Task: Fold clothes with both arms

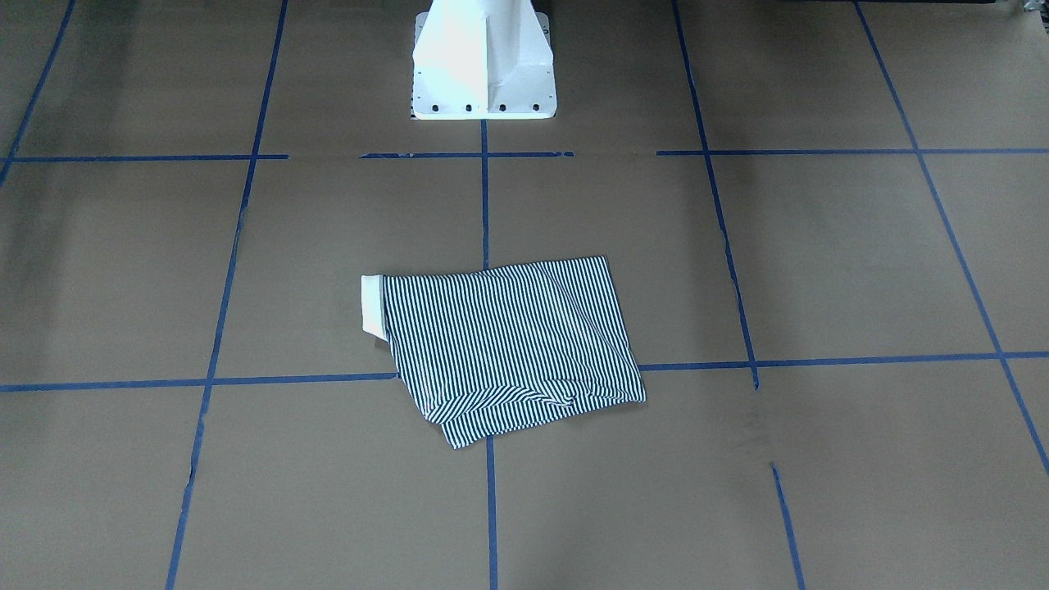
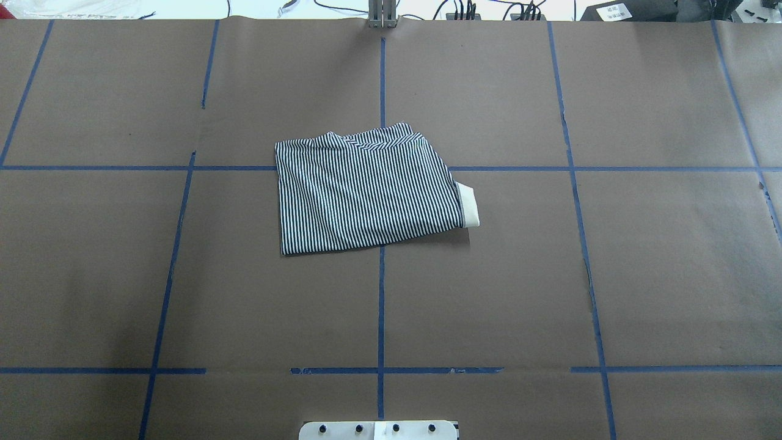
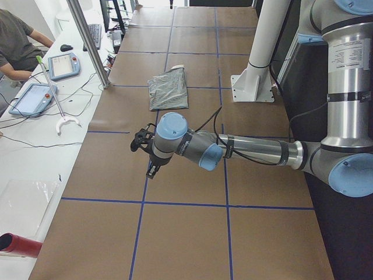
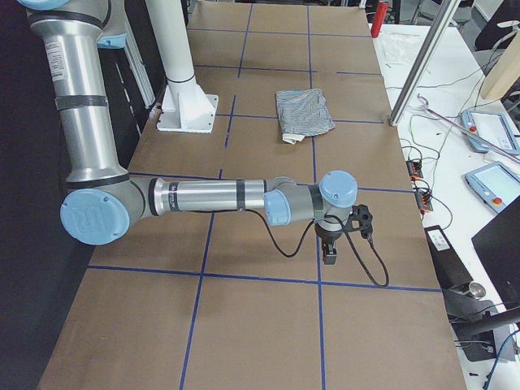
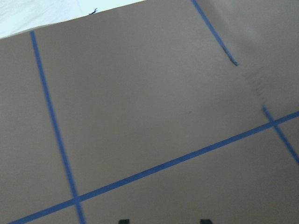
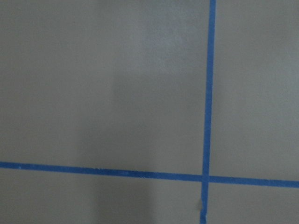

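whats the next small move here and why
Probably none on the cloth: just park both arms. The shirt already lies as a compact folded rectangle mid-table, with only its cream collar peeking out. The left gripper and right gripper hang over bare table well off to either side, holding nothing.

Shows a thin-striped navy-and-white polo shirt (image 2: 366,189) folded into a rough rectangle, lying flat over a crossing of blue tape lines (image 2: 382,305) on a brown paper-covered table (image 2: 672,275). Has its plain cream collar (image 2: 469,208) poking out at the right edge. Includes a white metal base plate (image 2: 379,430) at the bottom edge, well apart from the shirt.
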`<state>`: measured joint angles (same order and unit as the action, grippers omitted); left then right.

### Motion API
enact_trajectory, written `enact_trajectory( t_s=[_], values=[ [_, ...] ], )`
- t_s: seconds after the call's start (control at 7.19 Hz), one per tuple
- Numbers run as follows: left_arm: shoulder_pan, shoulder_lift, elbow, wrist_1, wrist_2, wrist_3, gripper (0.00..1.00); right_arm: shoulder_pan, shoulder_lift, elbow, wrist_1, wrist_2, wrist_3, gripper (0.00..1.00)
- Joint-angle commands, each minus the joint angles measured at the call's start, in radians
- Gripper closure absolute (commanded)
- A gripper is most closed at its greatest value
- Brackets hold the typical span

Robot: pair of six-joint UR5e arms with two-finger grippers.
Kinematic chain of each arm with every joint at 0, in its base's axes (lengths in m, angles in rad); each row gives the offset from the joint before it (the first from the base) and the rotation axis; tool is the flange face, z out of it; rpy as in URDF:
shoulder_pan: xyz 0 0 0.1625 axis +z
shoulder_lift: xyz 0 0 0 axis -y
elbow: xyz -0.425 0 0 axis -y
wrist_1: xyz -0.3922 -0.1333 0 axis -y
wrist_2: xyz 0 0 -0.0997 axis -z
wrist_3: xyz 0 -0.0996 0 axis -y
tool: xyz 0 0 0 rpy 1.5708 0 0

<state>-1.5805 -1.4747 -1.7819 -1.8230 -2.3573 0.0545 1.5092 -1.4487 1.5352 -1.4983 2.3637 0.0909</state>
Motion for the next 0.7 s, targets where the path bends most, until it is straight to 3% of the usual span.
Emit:
enact_trajectory(
  t_s=[0.0,0.14,0.56],
  values=[
    [-0.055,0.005,-0.047,0.226,-0.020,0.056,0.00,0.014,-0.088,0.161,-0.128,-0.012,-0.053,0.00],
    [-0.058,0.051,-0.072,0.279,-0.026,0.056,0.00,0.014,-0.099,0.187,-0.129,-0.006,-0.043,0.00],
    [-0.055,0.106,-0.054,0.196,-0.008,0.054,0.00,-0.030,-0.104,0.183,-0.126,-0.046,-0.046,0.00]
  ],
)
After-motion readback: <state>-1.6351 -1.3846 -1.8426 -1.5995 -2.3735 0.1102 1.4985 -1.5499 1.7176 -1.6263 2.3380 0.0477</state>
